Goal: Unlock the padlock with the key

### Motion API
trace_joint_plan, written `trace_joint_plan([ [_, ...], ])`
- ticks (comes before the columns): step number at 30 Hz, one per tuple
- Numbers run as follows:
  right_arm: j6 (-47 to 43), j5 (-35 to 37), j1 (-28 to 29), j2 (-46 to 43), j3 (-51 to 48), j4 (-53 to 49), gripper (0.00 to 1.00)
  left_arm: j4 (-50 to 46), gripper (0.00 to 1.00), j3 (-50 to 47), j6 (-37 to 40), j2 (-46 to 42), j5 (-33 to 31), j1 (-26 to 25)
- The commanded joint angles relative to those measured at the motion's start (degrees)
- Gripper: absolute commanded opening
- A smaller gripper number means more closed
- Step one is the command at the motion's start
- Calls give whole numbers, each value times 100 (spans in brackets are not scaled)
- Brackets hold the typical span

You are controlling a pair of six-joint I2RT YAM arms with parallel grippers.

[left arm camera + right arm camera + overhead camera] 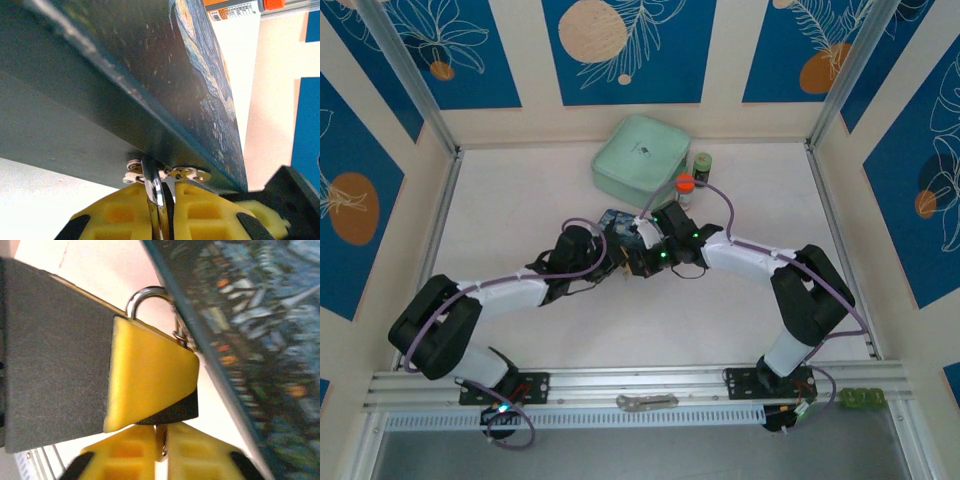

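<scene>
Left gripper [161, 206] fingers pinched narrow on tiny padlock with thin silvery shackle [152, 183], hanging at hasp of painted blue tin [150, 75]. Right gripper [161, 435] fingers nearly together, thin grey-brown metal key [160, 444] nipped between, just beside padlock.

left arm [510, 292], right arm [750, 258] angled inward | left claw [160, 192] pinched closed | right claw [161, 435] nearly closed

Setting: a robotics laboratory test cell. A white table [520, 230] is sitting inside an aluminium-profile frame [417, 88]. Printed blue wall panels [620, 50] are closing off the far, left and right sides. A cabled left arm [505, 293] and right arm [745, 258] are standing bolted to a slotted rail [620, 380] along the near edge
</scene>
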Motion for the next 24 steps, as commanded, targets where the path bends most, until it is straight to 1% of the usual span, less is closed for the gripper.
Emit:
trace_joint_plan([
  [1,14,185,32,-393,-109,-10,23,605,0,25,93,128,250,-112],
  [3,8,304,33,-626,-193,-93,30,798,0,-4,23,246,129,-116],
  [5,27,462,33,-883,-293,-193,33,939,0,12,-31,369,40,-124],
  [11,102,1128,6,-1577,-600,-479,36,1179,0,-20,-40,706,-320,-307],
  [15,152,1698,36,-1739,-645,-592,36,1734,0,-227,-171,993,-651,-513],
  [19,174,2043,84,-1791,-636,-574,36,2031,0,-291,-202,1279,-820,-644],
  [21,174,2194,119,-1787,-608,-584,36,2199,10,-337,-279,1438,-808,-687],
  [24,172,2389,197,-1812,-592,-584,36,2517,32,-519,-439,1531,-802,-719],
])
